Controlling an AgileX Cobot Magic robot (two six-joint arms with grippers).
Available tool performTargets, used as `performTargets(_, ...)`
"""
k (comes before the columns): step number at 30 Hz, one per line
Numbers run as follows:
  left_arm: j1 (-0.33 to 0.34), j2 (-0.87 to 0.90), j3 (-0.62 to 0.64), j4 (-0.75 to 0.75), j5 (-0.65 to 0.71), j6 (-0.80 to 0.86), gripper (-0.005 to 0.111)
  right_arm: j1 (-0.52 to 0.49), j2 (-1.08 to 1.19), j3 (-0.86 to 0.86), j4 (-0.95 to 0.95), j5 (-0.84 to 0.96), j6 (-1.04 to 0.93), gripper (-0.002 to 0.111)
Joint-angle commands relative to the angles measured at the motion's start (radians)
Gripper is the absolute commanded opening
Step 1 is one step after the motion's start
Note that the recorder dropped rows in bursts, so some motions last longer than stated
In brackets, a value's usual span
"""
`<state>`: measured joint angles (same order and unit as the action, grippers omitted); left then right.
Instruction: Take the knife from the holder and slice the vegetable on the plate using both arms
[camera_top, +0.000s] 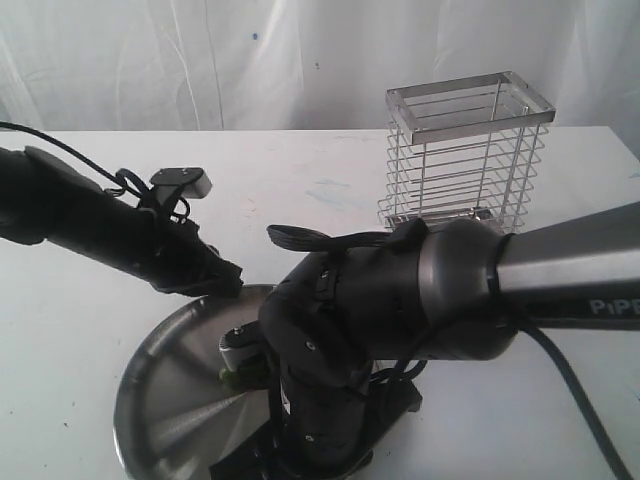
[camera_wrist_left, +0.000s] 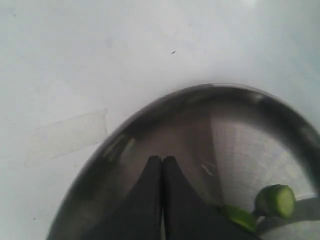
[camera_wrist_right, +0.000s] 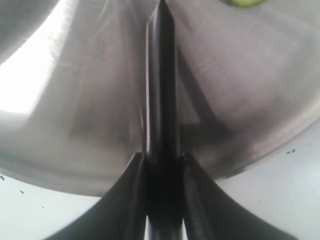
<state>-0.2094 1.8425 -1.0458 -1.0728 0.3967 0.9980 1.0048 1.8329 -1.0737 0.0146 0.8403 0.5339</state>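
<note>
The steel plate (camera_top: 165, 385) lies at the front of the table, partly covered by my right arm. Green vegetable pieces (camera_wrist_left: 275, 201) rest on it, and a bit of green (camera_top: 236, 378) shows beside the right arm. My left gripper (camera_wrist_left: 162, 161) is shut and empty, its tips over the plate's (camera_wrist_left: 235, 135) far rim, a short way from the pieces (camera_top: 226, 276). My right gripper (camera_wrist_right: 162, 157) is shut on the knife (camera_wrist_right: 161, 75), which points edge-on across the plate (camera_wrist_right: 240, 90) toward a green slice (camera_wrist_right: 244, 2). The wire holder (camera_top: 465, 160) stands behind, apart from both arms.
The white table (camera_top: 300, 190) carries a faint blue stain in the middle. A white curtain (camera_top: 250, 60) closes off the back. A strip of clear tape (camera_wrist_left: 70, 132) lies on the table beside the plate.
</note>
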Motion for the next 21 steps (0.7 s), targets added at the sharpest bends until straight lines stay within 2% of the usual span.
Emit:
performTargets(1, -0.001, -0.064, 0.009, -0.011, 0.150, -0.005, 0.000, -0.010, -0.010, -0.006, -0.015, 0.016, 0.003, 0.000)
performTargets(7, -0.001, -0.099, 0.013, -0.023, 0.312, -0.036, 0.000, -0.010, -0.010, -0.006, -0.015, 0.011, 0.003, 0.000)
performTargets(13, -0.001, -0.099, 0.114, -0.034, 0.320, -0.057, 0.000, -0.010, -0.010, -0.006, -0.007, -0.011, 0.003, 0.000)
performTargets(16, -0.001, -0.099, 0.164, -0.123, 0.264, 0.014, 0.000, -0.010, -0.010, -0.006, -0.007, -0.027, 0.003, 0.000)
performTargets(21, -0.001, -0.097, 0.195, -0.284, 0.300, 0.151, 0.000, -0.010, -0.010, -0.006, -0.007, -0.033, 0.010, 0.000)
